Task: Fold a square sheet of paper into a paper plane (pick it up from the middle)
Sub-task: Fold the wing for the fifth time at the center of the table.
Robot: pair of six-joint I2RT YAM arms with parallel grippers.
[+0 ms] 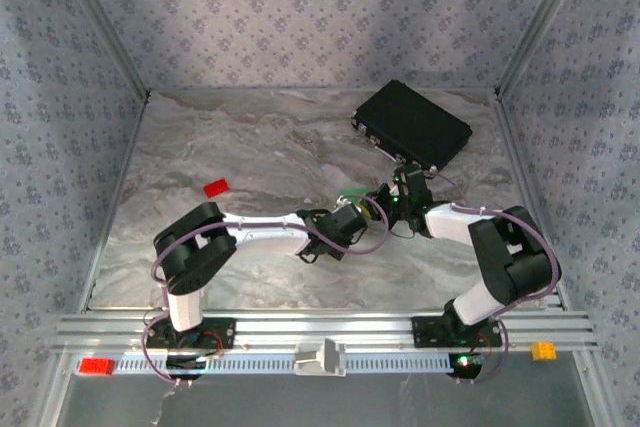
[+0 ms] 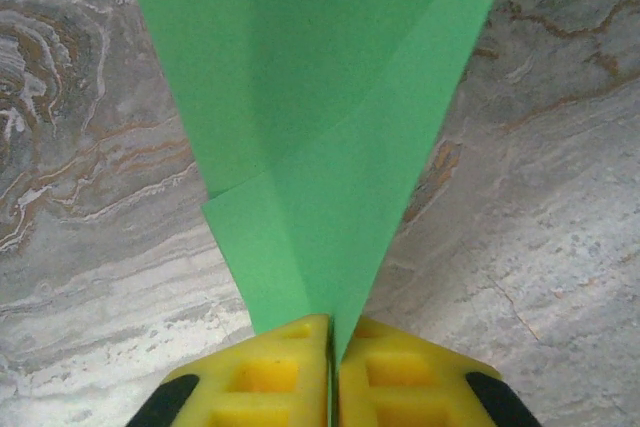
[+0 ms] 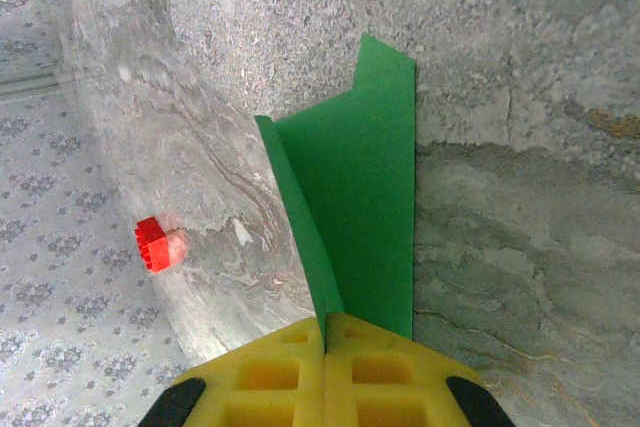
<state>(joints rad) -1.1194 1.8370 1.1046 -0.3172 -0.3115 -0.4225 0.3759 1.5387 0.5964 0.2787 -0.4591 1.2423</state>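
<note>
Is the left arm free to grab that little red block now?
Probably not: the left tool is clamped on the green paper, which the right tool also holds. The red block lies apart, nothing blocking it.

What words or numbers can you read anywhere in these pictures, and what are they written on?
None: no words, numbers or signs can be read.
The green paper, pinched by the left gripper and the right gripper, is plain.
The black case and the red block show no readable marking.
</note>
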